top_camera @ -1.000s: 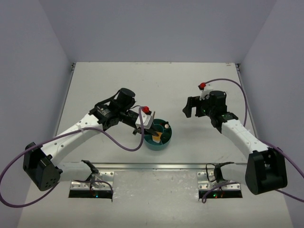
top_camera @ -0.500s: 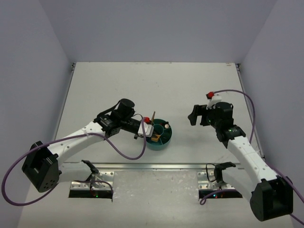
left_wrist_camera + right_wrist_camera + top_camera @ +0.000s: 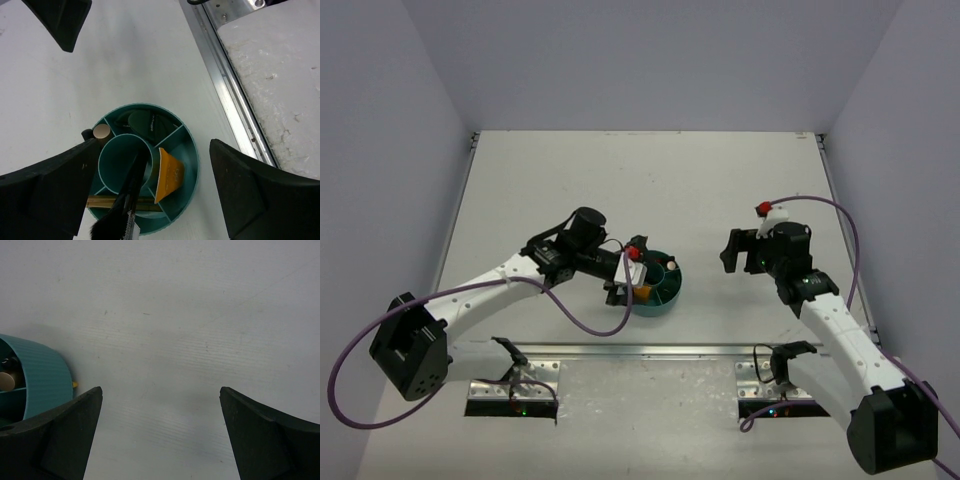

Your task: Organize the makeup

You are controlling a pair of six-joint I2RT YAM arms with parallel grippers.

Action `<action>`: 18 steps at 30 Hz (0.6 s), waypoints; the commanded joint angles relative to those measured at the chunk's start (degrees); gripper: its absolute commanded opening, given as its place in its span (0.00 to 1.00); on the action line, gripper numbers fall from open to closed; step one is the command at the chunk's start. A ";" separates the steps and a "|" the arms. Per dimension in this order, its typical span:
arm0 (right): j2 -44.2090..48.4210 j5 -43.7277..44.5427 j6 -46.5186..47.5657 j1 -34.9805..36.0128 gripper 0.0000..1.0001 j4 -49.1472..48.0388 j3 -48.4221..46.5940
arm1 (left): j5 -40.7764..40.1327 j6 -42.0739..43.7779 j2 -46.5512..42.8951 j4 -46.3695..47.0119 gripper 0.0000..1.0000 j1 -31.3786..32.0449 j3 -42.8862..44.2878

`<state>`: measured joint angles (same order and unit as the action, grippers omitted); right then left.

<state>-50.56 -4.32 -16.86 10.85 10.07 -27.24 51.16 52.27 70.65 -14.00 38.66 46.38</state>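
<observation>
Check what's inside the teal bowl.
Left wrist view: Black brush leaning in the centre cup, orange packet to its right, dark compacts above, tan pencil below. A finger of the open left hand covers the left side of the bowl.

2 white arms (image 3: 480, 285) — black joints, purple cables (image 3: 575, 318).

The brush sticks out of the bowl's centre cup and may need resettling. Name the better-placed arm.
Left. The left gripper, open, hangs directly over the teal bowl and black brush; the right gripper, also open, sits aside over bare table.
</observation>
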 commanded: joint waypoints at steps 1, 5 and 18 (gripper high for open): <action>0.85 1.37 -1.53 0.04 0.99 -0.65 -2.08 | 2.05 -8.50 0.47 3.19 0.92 0.19 10.97; -0.67 -0.50 -1.94 0.04 0.99 0.77 -5.24 | -9.60 -29.96 2.11 20.01 0.98 0.21 23.93; -13.49 7.25 -8.40 0.03 0.99 12.69 -15.94 | -68.36 -23.27 19.08 6.91 1.00 -9.86 42.21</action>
<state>-62.56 -2.31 -22.69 10.85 18.49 -39.55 1.59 30.17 83.93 7.74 35.24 86.61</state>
